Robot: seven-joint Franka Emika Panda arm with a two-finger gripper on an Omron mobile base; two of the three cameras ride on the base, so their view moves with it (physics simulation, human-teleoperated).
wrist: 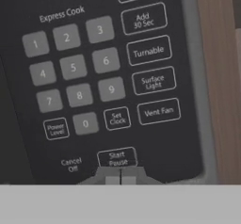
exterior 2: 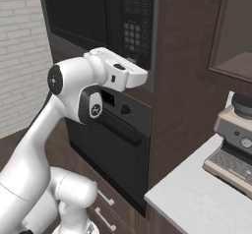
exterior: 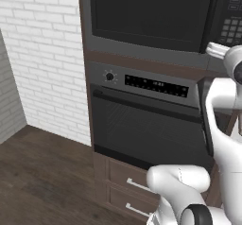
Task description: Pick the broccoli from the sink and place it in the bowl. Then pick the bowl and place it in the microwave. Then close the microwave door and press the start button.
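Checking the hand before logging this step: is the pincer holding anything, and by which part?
Nothing is held. The pincer is shut, fingertips together, at the Start/Pause button on the black microwave's keypad.

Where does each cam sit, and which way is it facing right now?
Left base view: behind the arm's left, facing the closed microwave door and oven; white arm at lower right.
Right base view: behind its right, facing the keypad and coffee machine; arm at lower left.
Hand view: on the hand, close to the keypad; fingers under Start/Pause.
Both base views share microwave and oven.
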